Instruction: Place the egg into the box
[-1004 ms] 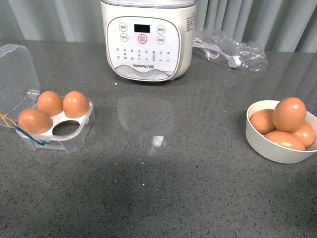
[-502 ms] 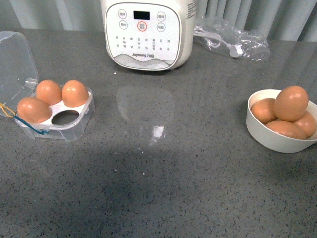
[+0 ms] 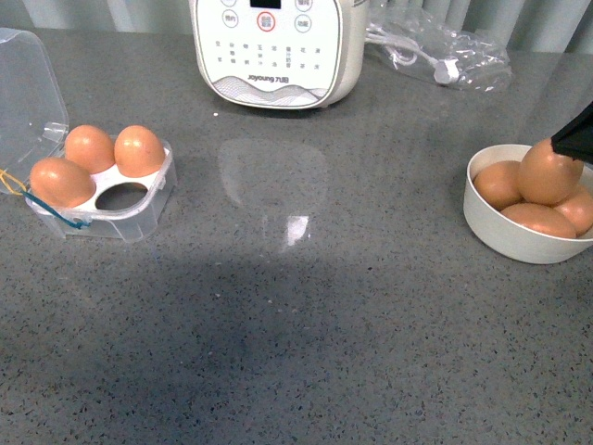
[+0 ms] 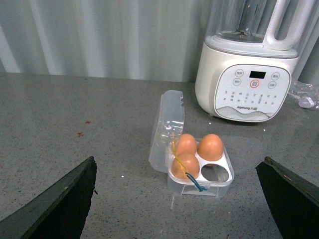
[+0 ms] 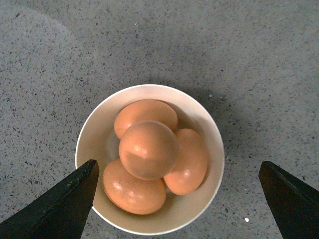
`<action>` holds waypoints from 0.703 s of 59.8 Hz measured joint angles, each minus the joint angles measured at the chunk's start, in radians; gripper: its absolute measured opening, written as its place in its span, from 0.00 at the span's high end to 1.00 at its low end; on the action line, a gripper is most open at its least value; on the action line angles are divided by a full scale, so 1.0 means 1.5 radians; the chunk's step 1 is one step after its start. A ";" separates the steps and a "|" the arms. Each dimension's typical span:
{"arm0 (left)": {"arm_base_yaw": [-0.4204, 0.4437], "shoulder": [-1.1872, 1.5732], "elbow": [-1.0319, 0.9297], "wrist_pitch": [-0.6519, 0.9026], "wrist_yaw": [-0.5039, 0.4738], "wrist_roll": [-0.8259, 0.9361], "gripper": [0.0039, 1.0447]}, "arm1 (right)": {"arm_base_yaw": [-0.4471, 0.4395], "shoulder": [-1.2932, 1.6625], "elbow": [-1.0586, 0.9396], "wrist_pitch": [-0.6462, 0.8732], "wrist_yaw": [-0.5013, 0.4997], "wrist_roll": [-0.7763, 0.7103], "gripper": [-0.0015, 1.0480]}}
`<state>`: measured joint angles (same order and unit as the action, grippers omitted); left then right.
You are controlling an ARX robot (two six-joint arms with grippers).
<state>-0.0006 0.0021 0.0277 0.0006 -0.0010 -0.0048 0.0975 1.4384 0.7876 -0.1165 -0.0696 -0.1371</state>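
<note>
The clear egg box (image 3: 139,209) stands at the left with its lid open. Three orange-brown eggs fill three cells; the front right cell (image 3: 120,197) is empty. The box also shows in the left wrist view (image 4: 202,185). A white bowl (image 3: 505,236) at the right holds several eggs, with one egg (image 3: 547,173) on top. In the right wrist view that top egg (image 5: 148,149) lies in the bowl (image 5: 209,124). My right gripper (image 5: 177,206) is open above the bowl, and its tip shows at the front view's right edge (image 3: 576,139). My left gripper (image 4: 177,204) is open, back from the box.
A white Joyoung cooker (image 3: 276,51) stands at the back centre. A clear plastic bag with a white cable (image 3: 445,46) lies behind the bowl. The grey speckled counter (image 3: 306,324) spreads between box and bowl.
The front view has tilted down, so everything sits higher in the picture. My right gripper's dark tip has come into view above the bowl.
</note>
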 joint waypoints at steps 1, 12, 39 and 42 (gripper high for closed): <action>0.000 0.000 0.000 0.000 0.000 0.000 0.06 | 0.002 0.009 0.004 0.000 0.000 0.002 0.07; 0.000 0.000 0.000 0.000 0.000 0.000 0.06 | 0.014 0.073 0.037 -0.014 -0.004 0.017 0.07; 0.000 0.000 0.000 0.000 0.000 0.000 0.06 | 0.032 0.168 0.078 0.013 0.008 0.019 0.32; 0.000 0.000 0.000 0.000 0.000 0.000 0.06 | 0.032 0.170 0.080 0.013 0.012 0.018 0.39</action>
<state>-0.0006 0.0021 0.0277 0.0006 -0.0010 -0.0048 0.1459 1.6928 0.9070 -0.0963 -0.0517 -0.1097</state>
